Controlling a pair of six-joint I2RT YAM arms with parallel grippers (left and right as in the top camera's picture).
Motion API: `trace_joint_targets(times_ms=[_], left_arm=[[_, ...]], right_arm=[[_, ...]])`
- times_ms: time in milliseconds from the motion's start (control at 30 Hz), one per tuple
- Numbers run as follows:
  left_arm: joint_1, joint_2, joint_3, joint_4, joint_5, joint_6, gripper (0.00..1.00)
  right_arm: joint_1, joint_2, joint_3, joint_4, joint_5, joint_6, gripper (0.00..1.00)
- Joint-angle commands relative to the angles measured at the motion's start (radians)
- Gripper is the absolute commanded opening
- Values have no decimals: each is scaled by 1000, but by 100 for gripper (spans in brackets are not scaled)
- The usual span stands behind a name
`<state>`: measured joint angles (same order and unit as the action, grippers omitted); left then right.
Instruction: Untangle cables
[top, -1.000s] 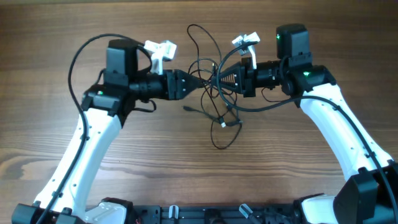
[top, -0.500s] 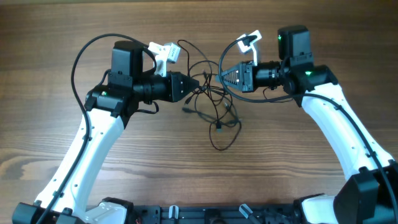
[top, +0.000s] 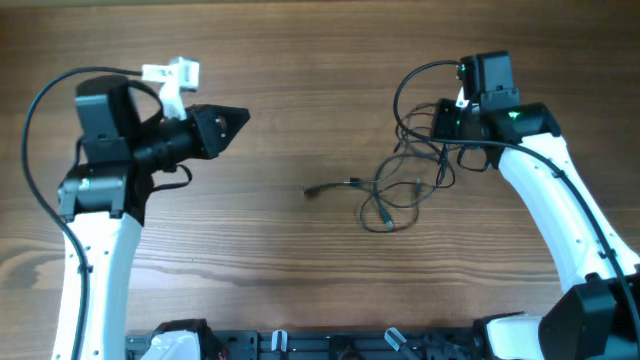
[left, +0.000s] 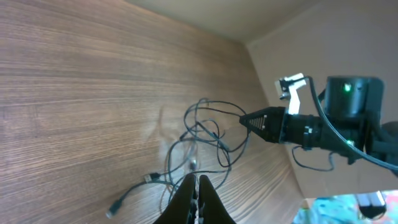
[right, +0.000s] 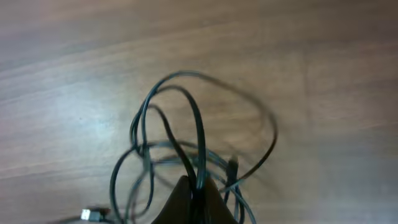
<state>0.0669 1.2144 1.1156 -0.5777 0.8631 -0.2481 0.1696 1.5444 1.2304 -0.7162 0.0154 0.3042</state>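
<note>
The cables (top: 400, 190) are thin black wires in a loose tangle on the table right of centre, with one plug end (top: 310, 192) trailing left. My right gripper (top: 432, 118) is at the tangle's upper right edge. In the right wrist view it (right: 196, 183) is shut on a strand of the cables (right: 199, 137), whose loops hang ahead of the jaws. My left gripper (top: 243, 114) is far to the left, well apart from the tangle. Its jaws (left: 198, 179) are shut with nothing seen between them, and they point toward the cables (left: 205, 134).
The wooden table (top: 300, 270) carries nothing but the cables. The thicker black cables of the arms (top: 410, 80) loop above the left arm (top: 60, 95) and around the right wrist. The right arm's gripper (left: 261, 121) shows beyond the tangle in the left wrist view.
The left gripper has shut and swung away to the far left, off the tangle. The right gripper has drawn the tangle to the right with a strand in its jaws.
</note>
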Motion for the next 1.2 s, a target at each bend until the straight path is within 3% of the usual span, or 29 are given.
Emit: trace_joint_targets(times_ms=[0,33,100,200,500,700,1000,1167], left_arm=[[25,3,10,-8,90,6,4],[14,6,10,-8,90,6,11],[-18,22,10,-8,89,10,30],[-65,52,10,-8,87,10,36],[-269,207,10,32,77,10,34],[-358,240,10,69,-40,9,32],[-379,240,10,128,-47,5,32],[-378,240,10,159,-45,-23,34]], right_arm=[[-1,-48,17,77,-535,-306,4],[0,-52,17,98,-739,-356,4],[1,-64,17,144,-951,-357,4],[1,-79,17,195,-1107,-354,4],[1,-122,17,324,-1195,-248,4],[1,-122,17,417,-1299,-167,4],[1,-122,17,677,-1545,8,4],[1,-122,17,671,-1470,39,4]])
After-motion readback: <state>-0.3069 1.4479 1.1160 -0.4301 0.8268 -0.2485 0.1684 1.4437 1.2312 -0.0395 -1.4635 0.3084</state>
